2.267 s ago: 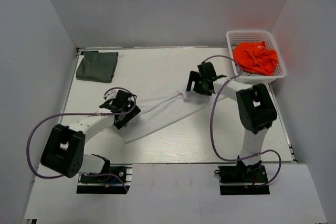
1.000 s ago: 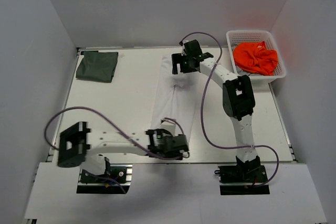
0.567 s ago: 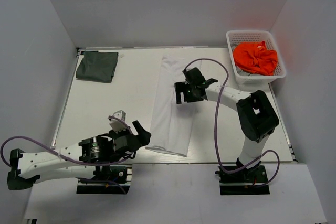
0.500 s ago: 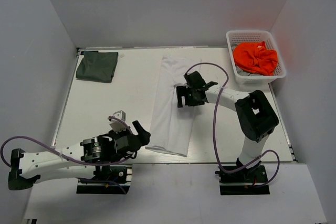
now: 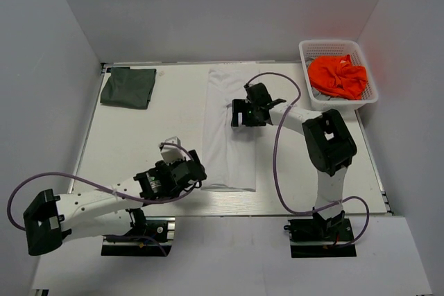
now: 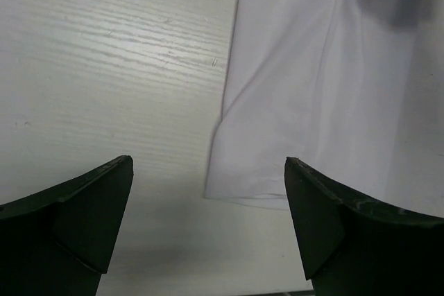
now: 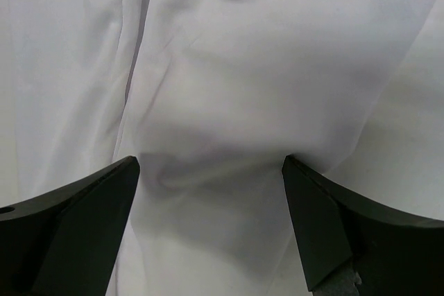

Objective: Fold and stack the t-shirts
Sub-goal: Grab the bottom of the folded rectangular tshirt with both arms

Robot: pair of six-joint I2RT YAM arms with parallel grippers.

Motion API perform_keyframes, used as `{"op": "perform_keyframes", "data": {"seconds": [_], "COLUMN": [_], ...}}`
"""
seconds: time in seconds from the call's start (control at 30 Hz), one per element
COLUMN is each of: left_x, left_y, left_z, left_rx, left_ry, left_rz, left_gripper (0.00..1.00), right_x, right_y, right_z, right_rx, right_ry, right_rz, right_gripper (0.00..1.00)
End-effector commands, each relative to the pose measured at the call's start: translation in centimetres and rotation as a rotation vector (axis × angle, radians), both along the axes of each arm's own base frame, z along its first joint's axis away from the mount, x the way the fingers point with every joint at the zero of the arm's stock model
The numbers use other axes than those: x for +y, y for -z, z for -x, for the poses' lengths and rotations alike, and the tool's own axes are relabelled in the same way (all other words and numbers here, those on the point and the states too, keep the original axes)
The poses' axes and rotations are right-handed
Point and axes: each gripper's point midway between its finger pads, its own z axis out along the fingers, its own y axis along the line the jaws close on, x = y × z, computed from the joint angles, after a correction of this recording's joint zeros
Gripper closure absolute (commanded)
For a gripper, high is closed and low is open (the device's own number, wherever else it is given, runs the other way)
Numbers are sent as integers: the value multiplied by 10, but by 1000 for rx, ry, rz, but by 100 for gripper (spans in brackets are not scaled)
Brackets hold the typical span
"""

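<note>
L tool (image 6: 207,165), nearest you: jaws wide apart, nothing btwn them. It sits low over the desk (image 5: 152,136), just off the near-left corner of the white t-shirt (image 5: 225,150). In the left wrist view that corner lies flat btwn the two fingers, with the hem edge just ahead of them.

White t-shirt is mid-desk, laid out as one long narrow strip running near to far. Sides look folded in already, so I'd call the lengthwise fold done. A few soft creases run along it, esp. toward the far half.

R tool (image 7: 209,162) is further up, over the upper-middle of that strip. Jaws spread wide here too, gripping nothing. Cloth fills most of the right wrist view; can't tell if the fingertips touch it or just hover.

Far-left corner: the dark grey-green t-shirt (image 5: 128,86) lies as a compact folded square, well apart from the white one. Looks finished.

Far right: basket (image 5: 309,50) w/ a crumpled orange cloth (image 5: 338,75) inside; can't tell what it is.

Progress, my read: approx. halfway. One t-shirt is folded. You've got the white one left to fold crosswise, prob. near end up over far, then carry it to the grey-green one and stack.
</note>
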Motion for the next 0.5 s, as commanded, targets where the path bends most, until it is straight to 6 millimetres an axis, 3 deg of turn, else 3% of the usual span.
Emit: {"op": "perform_keyframes", "data": {"seconds": [0.0, 0.03, 0.1, 0.13, 0.17, 0.2, 0.23, 0.27, 0.33, 0.37, 0.4, 0.43, 0.47], "left_x": [-24, -32, -44, -49, -53, -56, -55, -56, -52, -52, -53, -51, -54], "left_y": [-12, -15, -8, -15, -4, -4, -4, -6, -5, -3, -3, 2, 6], "left_z": [-19, -33, -37, -46, -40, -39, -39, -38, -29, -22, -20, -14, -7], "left_rx": [-31, -52, -3, 1, 64, 75, 82, 79, 83, 98, 98, 113, 142], "left_ry": [95, 119, 167, 170, 201, 219, 227, 239, 266, 288, 301, 312, 339], "left_rz": [14, 15, 22, 23, -2, -13, -12, -7, 9, 25, 42, 43, 55], "left_gripper": [0, 0, 0, 0, 0, 0, 0, 0, 0, 0, 0, 0, 0], "right_x": [-15, -12, -14, -12, -8, -7, -3, 4, -4, -7, -9, -16, -18], "right_y": [18, 9, -8, -12, -36, -41, -38, -79, -65, -86, -89, -77, -76], "right_z": [-13, -22, -34, -32, -31, -27, -10, -9, 15, 28, 35, 58, 66], "right_rx": [38, 19, 1, -6, -47, -64, -48, -137, -91, -124, -126, -81, -72], "right_ry": [6, 8, -20, -33, -47, -76, -110, -131, -127, -124, -124, -107, -99], "right_rz": [14, 3, 15, 19, -3, -20, -45, -121, -142, -179, -190, -207, -217], "right_gripper": [10, 10, 10, 10, 10, 10, 10, 10, 10, 10, 10, 10, 10]}}
